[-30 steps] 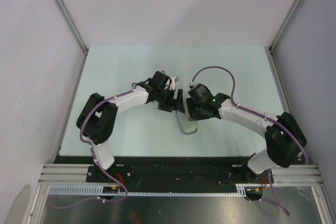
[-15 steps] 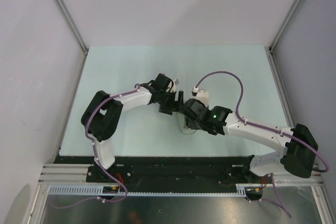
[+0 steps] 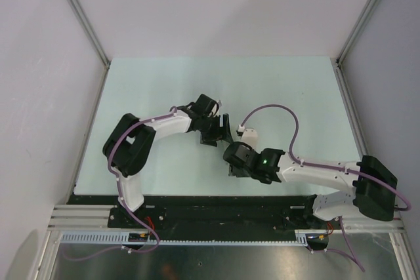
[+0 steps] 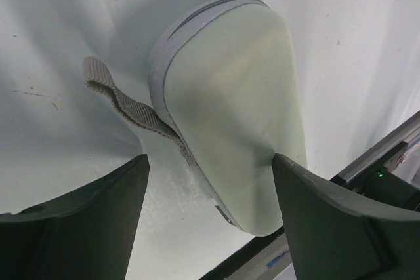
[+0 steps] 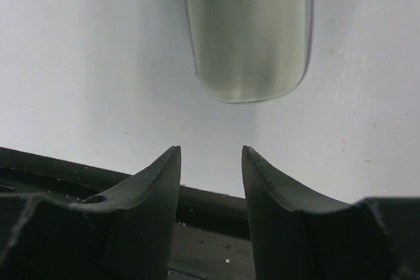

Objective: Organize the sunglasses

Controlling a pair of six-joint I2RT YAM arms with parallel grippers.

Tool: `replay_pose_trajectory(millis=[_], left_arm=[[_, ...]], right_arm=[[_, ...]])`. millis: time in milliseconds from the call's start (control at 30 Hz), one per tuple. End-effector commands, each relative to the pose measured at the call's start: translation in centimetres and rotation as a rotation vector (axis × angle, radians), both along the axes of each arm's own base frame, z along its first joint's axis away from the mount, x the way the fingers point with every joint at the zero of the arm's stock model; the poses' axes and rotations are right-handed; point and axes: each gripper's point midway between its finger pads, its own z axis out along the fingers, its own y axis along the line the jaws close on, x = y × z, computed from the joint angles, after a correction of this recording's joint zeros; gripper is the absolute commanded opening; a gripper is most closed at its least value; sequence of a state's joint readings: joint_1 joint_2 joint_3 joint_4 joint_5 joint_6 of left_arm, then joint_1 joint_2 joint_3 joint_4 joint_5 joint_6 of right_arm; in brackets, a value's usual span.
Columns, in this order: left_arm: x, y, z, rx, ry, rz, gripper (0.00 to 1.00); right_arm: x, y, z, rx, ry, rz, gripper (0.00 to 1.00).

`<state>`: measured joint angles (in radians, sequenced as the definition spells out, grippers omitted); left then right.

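**Sunglasses:** not visible in any view. We judge them to be inside the closed beige case. The case lies by the middle of the near edge of the counter, with its long axis running near to far.

**Left jaws:** spread wide and empty, straddling one end of the case. This is the farther pair.

**Right jaws:** parted and empty, just short of the case's rounded near end and in line with its length.

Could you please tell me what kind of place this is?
Probably a lab robot cell: a pale-green table walled by white panels on aluminium posts, the left arm and right arm bolted to a black plate.
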<state>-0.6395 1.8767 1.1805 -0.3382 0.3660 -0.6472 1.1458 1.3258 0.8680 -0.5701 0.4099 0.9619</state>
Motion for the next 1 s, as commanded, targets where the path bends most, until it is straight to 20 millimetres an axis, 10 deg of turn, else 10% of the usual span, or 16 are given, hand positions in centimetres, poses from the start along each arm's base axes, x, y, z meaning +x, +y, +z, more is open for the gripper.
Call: replay_pose_trajectory(millis=[0, 467, 967], left_arm=[[0.2, 0.0, -0.4, 0.026, -0.006, 0.027, 0.82], [0.3, -0.7, -0.3, 0.008, -0.061, -0.101, 0.88], [-0.1, -0.6, -0.5, 0.007, -0.073, -0.147, 0.91]], right_arm=[[0.1, 2.5, 0.2, 0.090, -0.017, -0.042, 0.46], [0.7, 5.1, -3.4, 0.102, 0.023, -0.102, 0.46], [4.8, 1.1, -5.7, -0.039, -0.033, -0.236, 0.48]])
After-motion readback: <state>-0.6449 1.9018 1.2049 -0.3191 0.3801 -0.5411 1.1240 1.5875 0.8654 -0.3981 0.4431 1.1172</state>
